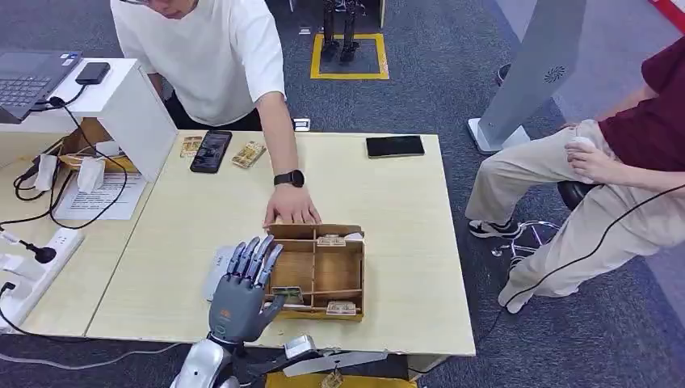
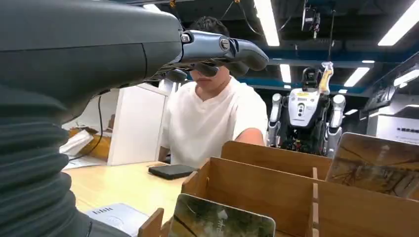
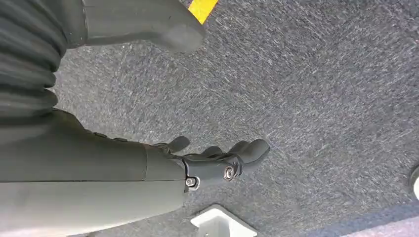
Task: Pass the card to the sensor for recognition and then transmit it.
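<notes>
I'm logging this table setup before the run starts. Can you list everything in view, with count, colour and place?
Wooden box: one, tan, compartmented, near table edge.
Cards: several, picture-printed, in the box; more by the far edge.
Sensor: one, white, left of the box.
Phones: two, black, far side of the table.
Laptop: one, grey, on the white stand.
People: two, one touching the box, one seated right.
Left hand: grey, fingers spread, beside the box.
Right hand: hanging over grey carpet.

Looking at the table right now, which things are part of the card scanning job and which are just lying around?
Part of the job:
- wooden box with compartments
- cards standing in it
- white sensor pad beside the box
- left hand, spread open beside the box

Just lying about:
- two phones
- laptop
- power strip and cables
- loose cards at the far edge
</notes>
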You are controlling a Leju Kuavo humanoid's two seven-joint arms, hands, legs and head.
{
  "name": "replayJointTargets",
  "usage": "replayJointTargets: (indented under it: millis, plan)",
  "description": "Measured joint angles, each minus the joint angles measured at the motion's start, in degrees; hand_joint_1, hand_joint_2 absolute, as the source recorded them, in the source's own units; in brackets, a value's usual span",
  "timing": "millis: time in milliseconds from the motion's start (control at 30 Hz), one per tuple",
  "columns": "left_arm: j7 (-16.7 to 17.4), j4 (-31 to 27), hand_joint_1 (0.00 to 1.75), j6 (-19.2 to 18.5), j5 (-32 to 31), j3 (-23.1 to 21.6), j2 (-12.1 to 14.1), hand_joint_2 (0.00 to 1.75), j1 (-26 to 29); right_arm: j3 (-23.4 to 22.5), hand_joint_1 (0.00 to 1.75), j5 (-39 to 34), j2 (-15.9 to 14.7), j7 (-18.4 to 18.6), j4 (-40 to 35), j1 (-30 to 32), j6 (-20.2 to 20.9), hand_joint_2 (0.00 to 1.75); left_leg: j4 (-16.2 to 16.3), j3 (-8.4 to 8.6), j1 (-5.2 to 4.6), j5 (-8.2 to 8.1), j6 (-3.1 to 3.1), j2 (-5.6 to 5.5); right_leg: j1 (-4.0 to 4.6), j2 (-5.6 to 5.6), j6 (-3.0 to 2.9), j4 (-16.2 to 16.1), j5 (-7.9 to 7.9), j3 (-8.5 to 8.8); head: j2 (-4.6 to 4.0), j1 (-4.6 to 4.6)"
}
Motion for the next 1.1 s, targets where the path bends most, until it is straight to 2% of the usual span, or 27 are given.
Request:
replayJointTargets:
  millis: [233,267,333,400,467,500,533,633,800,967,1000,1067,1100]
  plan:
    - [-0.48,0.61,0.0,0.0,0.5,-1.18,1.07,1.75,-0.6,0.31,0.0,0.46,0.0,0.09,-0.39,0.18,0.09,1.75,0.0,0.0,0.0,0.0,0.0,0.0,0.0,0.0,0.0,0.0,0.0,0.0,0.0,0.02]
    - [-0.48,0.77,0.16,-0.02,0.57,-1.49,1.27,1.75,-0.7,0.31,0.0,0.5,0.0,0.09,-0.48,0.2,0.09,1.75,0.0,0.0,0.0,0.0,0.0,0.0,0.0,0.0,0.0,0.0,0.0,0.0,-0.02,0.0]
    - [-0.48,1.01,0.21,-0.02,0.96,-1.79,1.51,1.75,-0.84,0.31,0.0,0.52,0.0,0.13,-0.59,0.25,0.09,1.75,0.0,-0.01,0.0,0.0,0.0,0.0,0.0,0.0,0.0,0.0,0.0,0.0,0.0,0.0]
    - [-0.5,1.18,0.37,-0.02,1.33,-1.88,1.64,1.75,-0.89,0.31,0.0,0.57,0.0,0.26,-0.72,0.28,0.09,1.75,0.0,0.0,0.0,0.0,0.0,0.0,0.0,0.0,0.0,0.0,0.0,0.0,0.0,0.0]
    - [-0.76,1.2,0.37,-0.02,1.51,-1.88,1.66,1.75,-0.89,0.31,0.0,0.59,0.02,0.26,-0.81,0.31,0.09,1.75,0.0,0.0,0.0,0.0,0.0,0.0,0.0,0.0,0.0,0.0,0.0,0.0,0.0,0.02]
    - [-0.85,1.2,0.44,-0.02,1.53,-1.88,1.66,1.75,-0.89,0.31,0.0,0.59,0.02,0.26,-0.87,0.31,0.09,1.75,0.0,0.0,0.0,0.0,0.0,0.0,0.0,0.0,0.0,0.0,0.0,0.0,0.0,0.0]
    - [-1.05,1.25,0.58,-0.02,1.53,-1.88,1.66,1.75,-0.9,0.31,0.0,0.66,0.02,0.28,-0.87,0.31,0.07,1.75,0.0,0.0,0.0,0.0,0.0,0.0,0.0,0.0,0.0,0.0,0.0,0.0,0.0,0.0]
    - [-1.29,1.29,0.47,-0.02,1.53,-1.88,1.64,1.75,-0.96,0.33,0.0,0.68,0.02,0.24,-0.92,0.32,0.07,1.75,0.0,0.0,0.0,0.0,0.0,0.0,0.0,0.0,0.0,0.0,0.0,0.0,0.0,0.0]
    - [-1.33,1.6,0.58,-0.02,1.44,-1.88,1.64,1.75,-0.99,0.33,0.0,0.94,0.07,0.28,-1.22,0.39,0.11,1.75,0.0,0.0,0.0,0.0,0.0,0.0,0.0,0.0,0.0,0.0,0.0,-0.01,0.0,0.0]
    - [-0.68,2.43,0.52,-0.02,1.0,-1.97,1.64,1.75,-1.08,0.33,0.0,0.94,0.09,0.68,-1.29,0.39,0.09,1.75,0.0,0.0,0.0,0.0,0.0,0.0,0.0,0.0,0.0,0.0,0.0,-0.01,0.0,0.0]
    - [-0.55,2.6,0.45,-0.02,1.0,-2.12,1.66,1.75,-1.11,0.35,0.0,0.94,0.09,0.66,-1.29,0.4,0.09,1.75,0.0,0.0,0.0,0.0,0.0,0.0,0.0,0.0,0.0,0.0,0.0,-0.01,0.0,0.0]
    - [-0.35,2.91,0.45,-0.02,1.0,-2.36,1.7,1.75,-1.17,0.33,0.0,0.94,0.09,0.61,-1.29,0.39,0.07,1.75,0.0,0.0,0.0,0.0,0.0,0.0,0.0,0.0,0.0,0.0,0.0,0.0,0.0,0.02]
    - [-0.3,3.19,0.26,-0.02,1.05,-2.49,1.7,1.75,-1.23,0.33,0.0,0.94,0.09,0.61,-1.29,0.39,0.07,1.75,0.0,0.0,0.0,0.0,0.0,0.0,0.0,0.0,0.0,0.0,0.0,0.0,0.0,0.0]
